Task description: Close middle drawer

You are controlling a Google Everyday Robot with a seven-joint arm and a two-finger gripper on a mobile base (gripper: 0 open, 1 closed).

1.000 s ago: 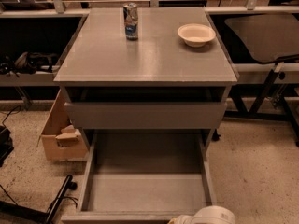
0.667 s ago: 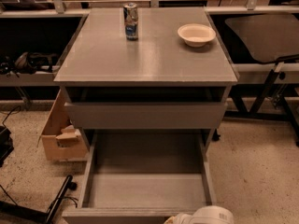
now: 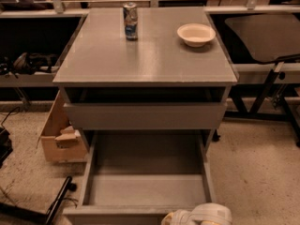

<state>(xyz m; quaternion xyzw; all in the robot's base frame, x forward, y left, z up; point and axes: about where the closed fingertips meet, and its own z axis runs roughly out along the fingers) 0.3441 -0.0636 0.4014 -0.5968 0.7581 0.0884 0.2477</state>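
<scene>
The middle drawer (image 3: 145, 189) of the grey cabinet is pulled far out toward me. Its long shallow grey tray is empty, and its flat front panel (image 3: 112, 215) lies at the bottom edge of the view. My gripper (image 3: 199, 216) shows only as a white rounded part at the bottom edge. It sits just at the right end of that front panel. Whether it touches the panel cannot be told.
The drawer front above (image 3: 145, 116) stands slightly out from the cabinet, with a dark gap over it. A can (image 3: 130, 21) and a white bowl (image 3: 196, 34) stand on the cabinet top (image 3: 150, 60). A cardboard box (image 3: 61, 135) sits on the floor to the left, and dark table frames stand to the right.
</scene>
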